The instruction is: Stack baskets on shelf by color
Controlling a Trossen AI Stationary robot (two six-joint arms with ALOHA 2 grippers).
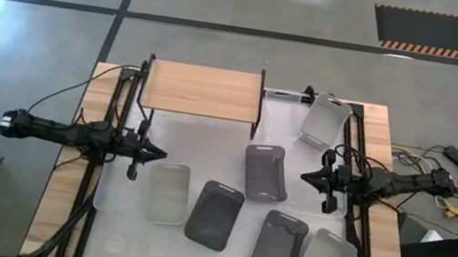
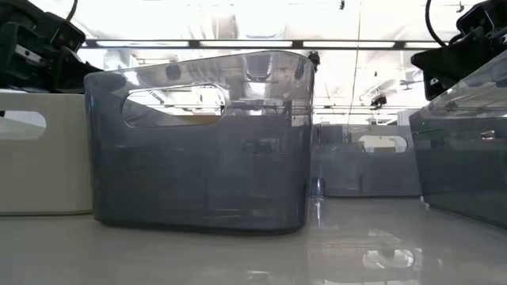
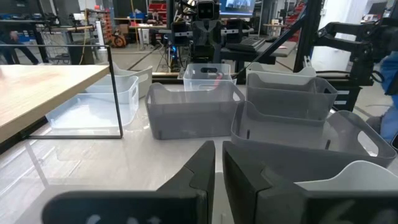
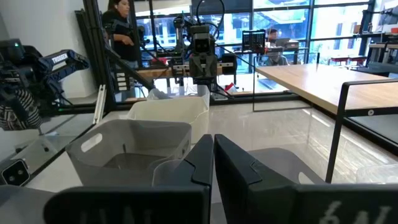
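Bare wooden shelf [image 1: 203, 90], grey and clear baskets [image 1: 265, 172]

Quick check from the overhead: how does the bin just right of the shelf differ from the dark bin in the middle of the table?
The bin beside the shelf is pale and whitish; the middle bin is dark grey. The pale one sits at the table's back edge, turned slightly askew; the dark one stands nearer the centre, roughly square to the shelf. Both are rounded rectangular bins, open side up, apparently empty, and neither is on the shelf yet.
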